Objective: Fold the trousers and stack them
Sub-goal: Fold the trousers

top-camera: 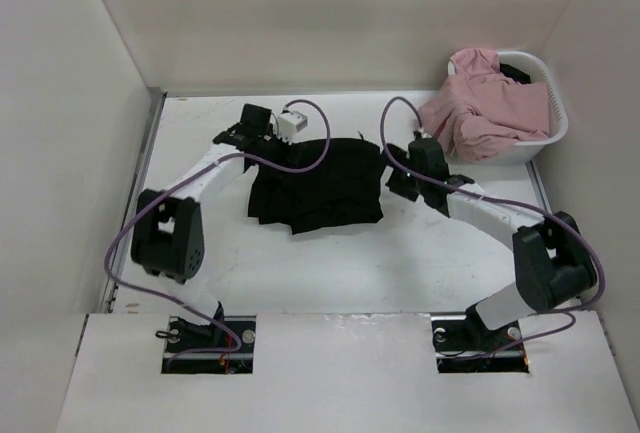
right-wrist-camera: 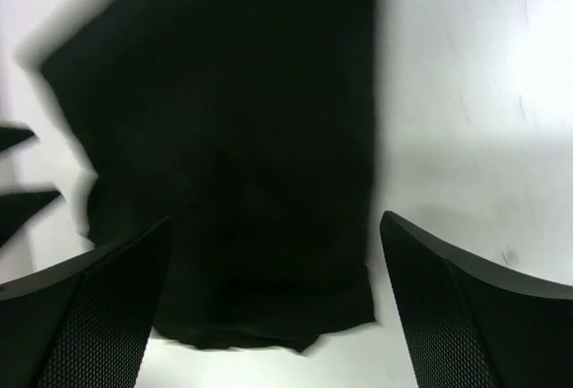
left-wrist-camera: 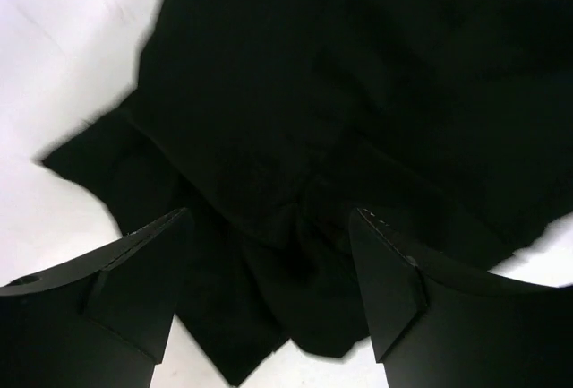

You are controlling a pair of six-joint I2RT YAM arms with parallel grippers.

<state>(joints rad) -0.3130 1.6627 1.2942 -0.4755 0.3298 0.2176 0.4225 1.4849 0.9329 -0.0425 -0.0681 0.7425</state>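
Note:
The black trousers [top-camera: 320, 188] lie in a folded, rumpled heap in the middle of the white table. My left gripper [top-camera: 258, 135] hovers over their far left corner, open and empty. In the left wrist view the trousers [left-wrist-camera: 295, 92] fill most of the frame, with the open left gripper [left-wrist-camera: 270, 218] above layered folds. My right gripper [top-camera: 400, 181] is at the trousers' right edge, open and empty. In the right wrist view the open right gripper [right-wrist-camera: 276, 222] is over a flat folded end of the trousers [right-wrist-camera: 233, 137], with nothing between the fingers.
A white laundry basket [top-camera: 556, 133] stands at the back right corner with a pale pink garment [top-camera: 490, 103] heaped in it and spilling over its rim. Beige walls enclose the table on three sides. Bare white table [top-camera: 330, 273] lies in front of the trousers.

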